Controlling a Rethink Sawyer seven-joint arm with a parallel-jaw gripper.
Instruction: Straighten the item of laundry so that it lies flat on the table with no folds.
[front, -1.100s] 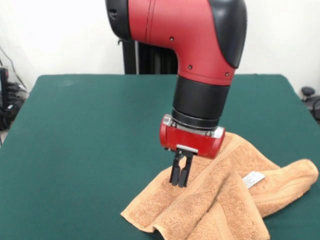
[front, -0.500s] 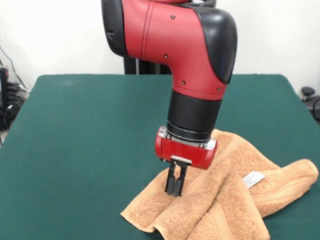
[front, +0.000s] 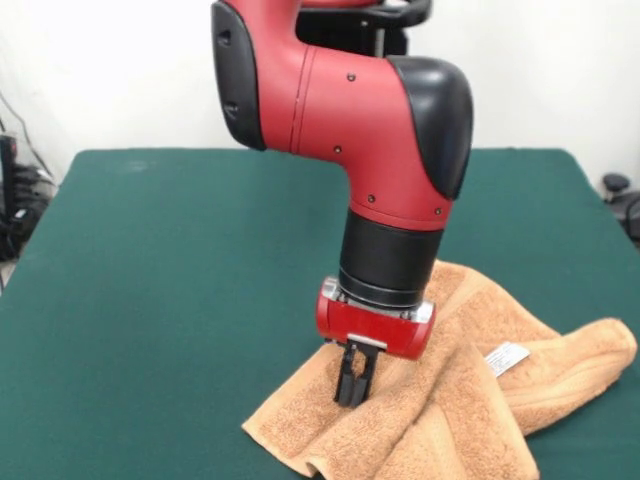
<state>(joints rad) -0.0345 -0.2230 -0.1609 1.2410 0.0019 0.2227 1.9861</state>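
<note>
Since the earlier frame the gripper (front: 351, 392) has sunk lower, its tips now against the towel (front: 440, 400). Its fingers look nearly closed, probably pinching terry, though the contact is hard to see. The towel lies bunched at the table's (front: 170, 280) near right. A thin pinch could slip, or drag the folds tighter.

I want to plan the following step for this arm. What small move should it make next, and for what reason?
Probably lift a little and draw the pinched cloth toward the open green table. The gripper has its fingers closed together and pressed into the orange-tan towel near its left part, and the towel is bunched in folds, with its white label on a raised ridge.
</note>
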